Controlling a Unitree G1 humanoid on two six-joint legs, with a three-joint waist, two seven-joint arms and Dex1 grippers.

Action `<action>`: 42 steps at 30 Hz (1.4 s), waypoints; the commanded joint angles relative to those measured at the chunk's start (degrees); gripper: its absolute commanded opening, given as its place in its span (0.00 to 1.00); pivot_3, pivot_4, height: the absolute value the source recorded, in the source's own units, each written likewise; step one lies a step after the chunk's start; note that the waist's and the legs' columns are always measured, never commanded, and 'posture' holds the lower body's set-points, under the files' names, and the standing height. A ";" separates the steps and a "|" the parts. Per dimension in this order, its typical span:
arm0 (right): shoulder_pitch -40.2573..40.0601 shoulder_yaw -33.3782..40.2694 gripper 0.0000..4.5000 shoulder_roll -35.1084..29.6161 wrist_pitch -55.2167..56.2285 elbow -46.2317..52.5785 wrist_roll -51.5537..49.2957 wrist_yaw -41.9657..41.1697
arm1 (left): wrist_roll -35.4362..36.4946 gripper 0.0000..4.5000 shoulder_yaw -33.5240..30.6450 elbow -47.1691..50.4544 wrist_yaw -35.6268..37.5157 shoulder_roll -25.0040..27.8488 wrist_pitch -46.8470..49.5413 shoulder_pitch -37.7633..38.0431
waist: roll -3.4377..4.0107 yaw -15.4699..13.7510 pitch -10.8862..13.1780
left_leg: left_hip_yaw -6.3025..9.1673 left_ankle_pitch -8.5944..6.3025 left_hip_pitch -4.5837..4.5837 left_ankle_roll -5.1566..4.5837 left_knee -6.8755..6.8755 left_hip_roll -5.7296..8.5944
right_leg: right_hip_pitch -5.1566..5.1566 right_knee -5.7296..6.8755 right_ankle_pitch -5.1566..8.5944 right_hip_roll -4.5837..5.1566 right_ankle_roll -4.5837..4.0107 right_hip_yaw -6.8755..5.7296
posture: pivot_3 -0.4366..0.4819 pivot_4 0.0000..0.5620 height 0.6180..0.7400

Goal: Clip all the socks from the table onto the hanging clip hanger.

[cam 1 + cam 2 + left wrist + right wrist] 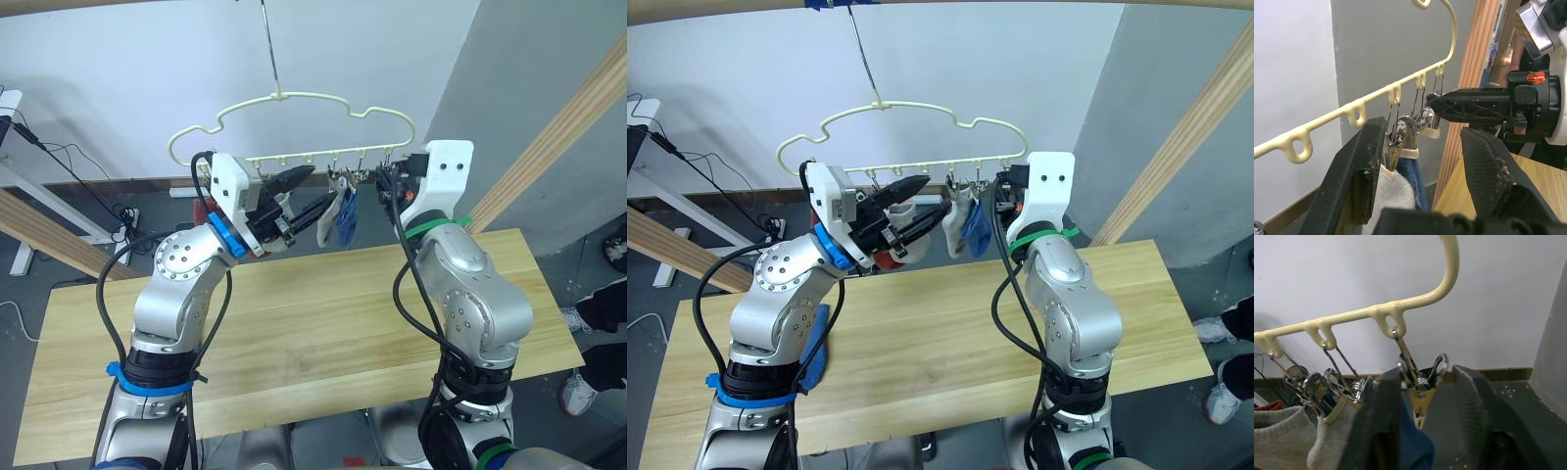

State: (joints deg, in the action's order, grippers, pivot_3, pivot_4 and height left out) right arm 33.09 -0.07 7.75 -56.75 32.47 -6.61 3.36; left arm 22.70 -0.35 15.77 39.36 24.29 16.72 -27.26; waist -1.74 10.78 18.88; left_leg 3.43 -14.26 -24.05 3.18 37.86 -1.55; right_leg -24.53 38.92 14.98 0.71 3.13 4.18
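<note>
The pale yellow clip hanger hangs by its hook above the table's far edge. A light grey sock and a blue sock hang side by side from its clips. My left gripper is open, raised at the clip row just left of them. My right gripper is open around the empty clip next to the one that holds the blue sock. Behind my left gripper I see a rust red sock; I cannot tell what holds it. Another blue sock lies on the table, partly hidden by my left arm.
Slanted wooden poles of a frame stand at the right and the left. Cables run over the floor behind the table. A person's shoe is on the floor beside the table's right end.
</note>
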 commanded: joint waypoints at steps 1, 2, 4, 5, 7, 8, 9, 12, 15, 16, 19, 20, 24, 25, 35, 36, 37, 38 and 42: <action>1.01 -1.24 0.07 -0.05 2.13 3.23 -0.89 -0.59 | -0.36 0.59 0.30 1.77 0.03 -0.27 -1.62 0.68 | 0.00 0.01 0.00 | 0.00 0.00 0.00 0.00 0.00 0.00 | 0.00 0.00 0.00 0.00 0.00 0.00 | 0.22 0.50 1.00; 1.00 -1.44 0.03 -0.19 2.33 3.23 -0.87 -0.71 | -0.52 0.59 0.34 1.79 0.00 -0.25 -1.68 0.90 | 0.00 0.02 0.00 | 0.00 0.00 0.00 0.00 0.00 0.00 | 0.00 0.00 0.00 0.00 0.00 -0.01 | 0.22 0.50 1.00; 0.92 -1.82 0.03 -0.42 2.62 3.18 -0.80 -0.89 | -0.86 0.59 0.42 1.87 -0.02 -0.23 -2.00 1.63 | 0.00 0.04 0.00 | 0.00 0.00 0.00 0.00 0.00 0.00 | 0.00 0.00 0.00 0.00 0.00 0.00 | 0.21 0.50 1.00; 0.85 -1.97 0.03 -0.52 2.73 3.18 -0.75 -0.96 | -1.10 0.59 0.50 2.00 -0.01 -0.21 -2.29 2.19 | 0.00 0.07 0.00 | 0.00 0.00 0.00 0.00 0.00 0.00 | 0.00 0.00 0.00 0.00 0.00 0.00 | 0.21 0.50 1.00; 0.72 -2.19 0.03 -0.72 2.92 3.19 -0.70 -1.09 | -1.77 0.59 0.91 2.37 0.29 0.04 -3.04 3.31 | 0.00 0.09 0.00 | 0.00 0.00 0.00 0.00 0.00 -0.01 | 0.00 0.00 0.00 0.00 0.00 0.00 | 0.21 0.50 1.00; 0.69 -2.25 0.03 -0.78 2.97 3.19 -0.70 -1.12 | -2.03 0.59 1.06 2.48 0.43 0.11 -3.30 3.61 | 0.00 0.11 0.00 | 0.01 0.00 0.00 0.00 0.00 -0.01 | 0.00 0.00 0.00 0.00 0.00 0.00 | 0.21 0.50 1.00; 0.68 -2.27 0.03 -0.82 3.03 3.15 -0.71 -1.13 | -2.19 0.59 1.14 2.50 0.52 0.13 -3.47 3.76 | 0.00 0.12 0.00 | 0.00 0.00 0.00 0.00 0.00 -0.01 | 0.00 0.00 0.00 0.00 0.00 0.00 | 0.22 0.50 1.00; 0.63 -2.50 0.03 -1.20 3.03 3.11 -0.43 -1.01 | -2.13 0.59 1.24 2.54 0.28 0.00 -3.57 4.18 | 0.00 0.12 0.00 | 0.01 0.00 0.00 0.00 0.01 -0.01 | 0.00 0.01 0.00 0.01 0.00 0.00 | 0.21 0.50 1.00; 0.28 -2.59 0.10 -1.87 2.85 3.06 0.52 -0.32 | -2.25 0.59 1.24 2.21 0.24 -0.03 -3.72 4.17 | 0.00 0.13 0.00 | 0.01 0.00 0.00 0.00 0.02 0.00 | 0.00 0.02 0.00 0.01 0.00 0.00 | 0.21 0.50 1.00; 0.15 -2.57 0.19 -2.21 2.66 2.96 0.86 -0.12 | -2.25 0.59 1.21 2.12 0.24 -0.07 -3.71 4.12 | 0.00 0.12 0.00 | 0.01 0.00 0.00 0.00 0.02 0.00 | 0.00 0.02 0.00 0.01 0.00 0.00 | 0.21 0.50 1.00; 0.16 -2.68 0.39 -2.78 2.16 2.66 1.24 -0.06 | -2.26 0.59 1.19 1.93 0.25 -0.15 -3.68 4.03 | 0.00 0.13 0.00 | 0.00 0.00 0.00 0.00 0.02 0.00 | 0.00 0.02 0.00 0.01 0.00 0.00 | 0.21 0.50 1.00; 0.25 -2.72 0.39 -2.84 2.17 2.57 1.20 -0.05 | -2.27 0.59 1.19 1.87 0.25 -0.18 -3.69 3.98 | 0.00 0.13 0.00 | 0.00 0.00 0.00 0.00 0.02 0.00 | 0.00 0.02 0.00 0.01 0.00 0.00 | 0.21 0.50 1.00; 0.40 -2.75 0.39 -2.87 2.47 2.34 1.15 0.13 | -1.92 0.59 1.12 1.86 0.28 -0.42 -3.63 3.62 | 0.00 0.16 0.00 | 0.00 0.00 0.00 0.00 0.02 0.00 | 0.00 0.03 0.00 0.01 0.00 0.00 | 0.21 0.50 1.00; 0.42 -2.74 0.39 -2.86 2.54 2.31 1.16 0.19 | -1.73 0.59 1.07 1.94 0.27 -0.52 -3.53 3.46 | 0.00 0.15 0.00 | 0.01 0.00 0.00 0.00 0.02 0.00 | 0.00 0.04 0.00 0.01 0.00 0.00 | 0.21 0.50 1.00; 0.47 -2.56 0.39 -1.88 3.12 2.12 0.63 0.49 | -1.73 0.59 1.06 1.67 0.42 -0.85 -3.62 2.81 | 0.00 0.18 0.00 | 0.00 0.00 0.00 0.00 0.03 0.00 | 0.00 0.04 0.00 0.01 0.00 0.00 | 0.21 0.49 1.00; 0.45 -2.55 0.39 -1.69 3.11 2.13 0.60 0.57 | -1.74 0.59 1.06 1.66 0.38 -0.89 -3.61 2.76 | 0.00 0.18 0.00 | 0.00 0.00 0.00 0.00 0.03 0.00 | 0.00 0.04 0.00 0.01 0.00 0.00 | 0.21 0.49 1.00; 0.44 -2.50 0.39 -1.43 3.07 2.09 0.57 0.71 | -1.76 0.59 1.10 1.61 0.43 -0.91 -3.64 2.73 | 0.00 0.18 0.00 | 0.01 0.00 0.00 0.00 0.03 0.00 | 0.00 0.04 0.00 0.01 0.00 0.00 | 0.21 0.49 1.00; 0.43 -2.35 0.39 -1.06 2.92 2.07 0.56 0.99 | -1.80 0.59 1.11 1.58 0.49 -0.93 -3.68 2.73 | 0.00 0.18 0.00 | 0.01 0.00 0.00 0.00 0.03 0.00 | 0.00 0.04 0.00 0.01 0.00 0.00 | 0.21 0.49 1.00; 0.67 -1.95 0.39 0.21 2.77 2.03 0.69 1.81 | -1.82 0.59 1.13 1.53 0.66 -0.97 -3.67 2.64 | 0.00 0.21 0.00 | 0.01 0.00 0.00 0.00 0.03 -0.01 | 0.00 0.05 0.00 0.01 -0.01 -0.01 | 0.21 0.49 1.00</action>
State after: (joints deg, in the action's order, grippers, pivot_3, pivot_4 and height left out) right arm 32.97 -1.83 7.52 -55.39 32.54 -5.75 4.53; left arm 20.32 0.87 15.80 39.61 23.46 14.37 -23.94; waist -1.74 10.98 18.88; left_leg 3.44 -14.26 -24.05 3.18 37.89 -1.56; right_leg -24.53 38.97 14.98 0.72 3.12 4.18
